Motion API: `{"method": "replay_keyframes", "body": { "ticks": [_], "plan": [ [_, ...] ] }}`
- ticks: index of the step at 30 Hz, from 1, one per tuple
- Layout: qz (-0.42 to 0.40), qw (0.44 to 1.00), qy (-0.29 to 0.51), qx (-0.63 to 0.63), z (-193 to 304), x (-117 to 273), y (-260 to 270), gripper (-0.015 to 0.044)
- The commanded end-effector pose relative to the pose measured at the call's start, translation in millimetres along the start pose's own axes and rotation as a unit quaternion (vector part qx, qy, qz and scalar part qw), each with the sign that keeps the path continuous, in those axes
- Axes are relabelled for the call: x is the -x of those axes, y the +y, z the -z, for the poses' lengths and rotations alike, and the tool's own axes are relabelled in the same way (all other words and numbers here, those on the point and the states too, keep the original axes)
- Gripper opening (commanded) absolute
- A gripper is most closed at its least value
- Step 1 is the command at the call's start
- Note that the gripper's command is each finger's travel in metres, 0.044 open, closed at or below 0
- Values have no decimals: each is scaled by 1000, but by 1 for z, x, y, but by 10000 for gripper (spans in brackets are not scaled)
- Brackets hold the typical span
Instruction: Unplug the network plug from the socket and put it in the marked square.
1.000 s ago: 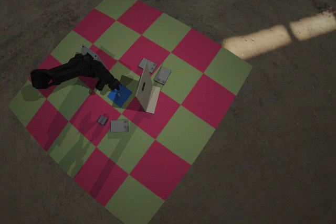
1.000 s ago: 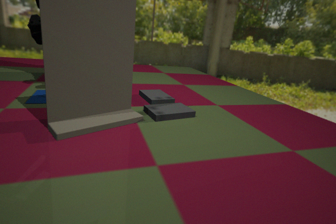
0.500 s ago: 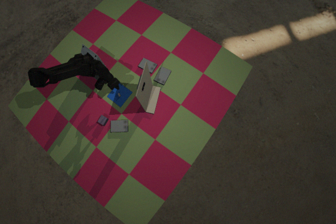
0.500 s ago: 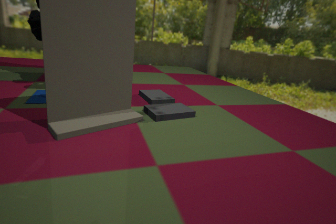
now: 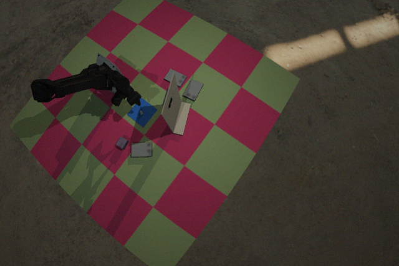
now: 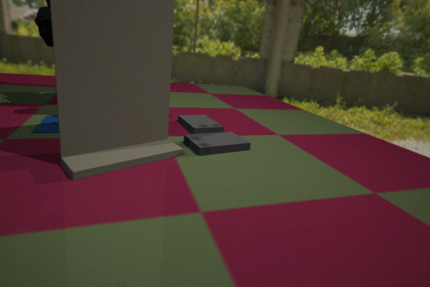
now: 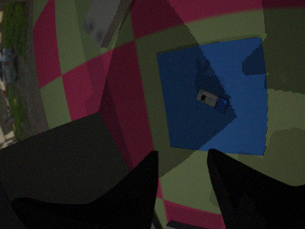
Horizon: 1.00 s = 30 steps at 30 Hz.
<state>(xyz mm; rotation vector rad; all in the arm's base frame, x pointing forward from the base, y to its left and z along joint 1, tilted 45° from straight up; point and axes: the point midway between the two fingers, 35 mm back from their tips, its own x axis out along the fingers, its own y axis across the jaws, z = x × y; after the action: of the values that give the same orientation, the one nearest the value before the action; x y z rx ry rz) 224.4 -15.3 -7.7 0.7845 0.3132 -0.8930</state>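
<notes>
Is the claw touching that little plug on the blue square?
Apart. In the wrist view the plug lies on the blue square, with bare mat showing between it and the claw.
</notes>
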Motion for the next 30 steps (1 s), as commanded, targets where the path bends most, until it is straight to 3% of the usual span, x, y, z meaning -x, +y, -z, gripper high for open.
{"method": "replay_keyframes", "body": {
  "ticks": [1,30],
  "plan": [
    [-3,1000,-2,-5,-1,3,3,156],
    [-12,1000,-9,-6,-8,25,12,156]
  ]
}}
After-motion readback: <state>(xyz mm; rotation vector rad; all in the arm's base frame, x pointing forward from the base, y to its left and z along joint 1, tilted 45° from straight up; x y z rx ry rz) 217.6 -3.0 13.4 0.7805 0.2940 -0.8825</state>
